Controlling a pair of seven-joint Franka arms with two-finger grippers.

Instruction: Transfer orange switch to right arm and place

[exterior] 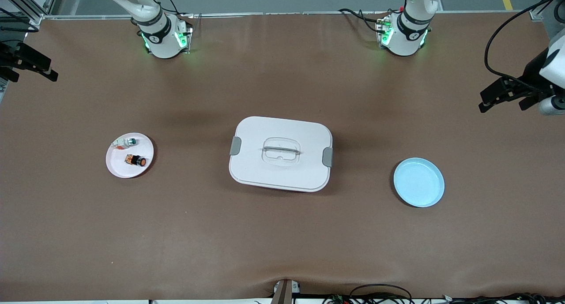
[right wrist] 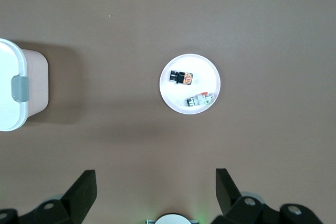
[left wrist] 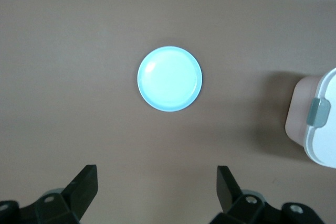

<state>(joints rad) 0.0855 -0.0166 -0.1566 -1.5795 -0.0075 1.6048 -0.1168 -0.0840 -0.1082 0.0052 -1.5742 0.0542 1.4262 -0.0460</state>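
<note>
The orange switch (exterior: 136, 160), a tiny black cylinder with a round orange cap, lies on its side on a smooth round white plate (exterior: 115, 166) toward the right arm's end of the matte brown bench (exterior: 282, 242), beside a small white-and-green part (exterior: 128, 141) that lies farther from the front camera. A rounded rectangular white plastic box (exterior: 247, 167) with grey side clips and a recessed lid handle sits mid-bench, and a glossy round pale-blue plate (exterior: 419, 182) lies toward the left arm's end. The left gripper (left wrist: 157, 187) waits high over the bench near the blue plate with its black fingers spread wide and empty, and the right gripper (right wrist: 156, 190) waits likewise near the white plate.

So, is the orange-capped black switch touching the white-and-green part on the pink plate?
Apart: the right wrist view shows bare plate between switch and part.
</note>
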